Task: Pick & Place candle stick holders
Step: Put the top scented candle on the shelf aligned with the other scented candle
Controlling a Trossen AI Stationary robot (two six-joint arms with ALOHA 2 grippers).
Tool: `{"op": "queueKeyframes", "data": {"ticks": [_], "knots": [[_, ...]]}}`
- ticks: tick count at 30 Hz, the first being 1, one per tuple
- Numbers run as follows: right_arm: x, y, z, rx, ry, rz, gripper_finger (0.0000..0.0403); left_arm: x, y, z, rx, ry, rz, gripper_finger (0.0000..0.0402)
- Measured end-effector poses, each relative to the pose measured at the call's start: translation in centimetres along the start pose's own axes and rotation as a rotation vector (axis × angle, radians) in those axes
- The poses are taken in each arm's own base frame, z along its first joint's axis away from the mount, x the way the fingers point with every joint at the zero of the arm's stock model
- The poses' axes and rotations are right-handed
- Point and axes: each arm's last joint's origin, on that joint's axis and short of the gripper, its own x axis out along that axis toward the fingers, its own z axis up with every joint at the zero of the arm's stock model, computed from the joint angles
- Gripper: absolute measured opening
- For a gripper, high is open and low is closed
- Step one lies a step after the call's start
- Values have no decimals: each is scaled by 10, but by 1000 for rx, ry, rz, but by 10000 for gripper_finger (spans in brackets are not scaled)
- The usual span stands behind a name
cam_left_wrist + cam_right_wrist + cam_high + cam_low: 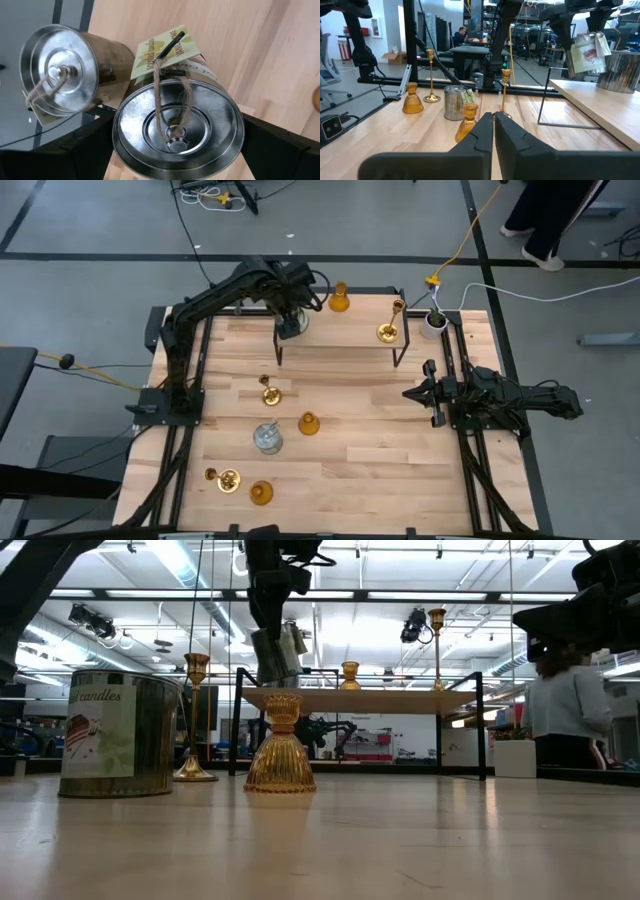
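The left gripper (291,323) hangs over the raised wooden shelf (350,332) at about eleven o'clock of the table (380,470), its fingers spread wide and clamped on a silvery tin holder (177,127). In the left wrist view the tin's lid faces the camera, twine looped through its knob and a paper tag (162,50) tied on. Its long axis runs close to upright, slightly tilted in the low view, above the shelf. A second silvery tin (60,70) stands on the shelf just beside it. Also on the shelf are an amber holder (339,299) and a brass holder (390,330) — both upright. The right gripper (430,393) waits at three o'clock, fingers pressed together on nothing. Just left of the table's middle stand a third tin (267,438) and another amber bell (309,423).
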Motion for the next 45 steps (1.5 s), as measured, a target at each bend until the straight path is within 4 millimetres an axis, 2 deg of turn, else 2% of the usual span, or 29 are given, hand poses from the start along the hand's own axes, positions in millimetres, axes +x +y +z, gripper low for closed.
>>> {"op": "queueKeyframes", "data": {"ticks": [10, 19, 45], "knots": [[0, 0, 0, 0, 0, 0, 22, 1, 2, 0, 15, 2, -3, 376], [0, 0, 0, 0, 0, 0, 22, 19, 2, 5, 20, 48, -10, 376], [0, 0, 0, 0, 0, 0, 22, 20, 0, 4, 25, 79, -14, 376]]}}
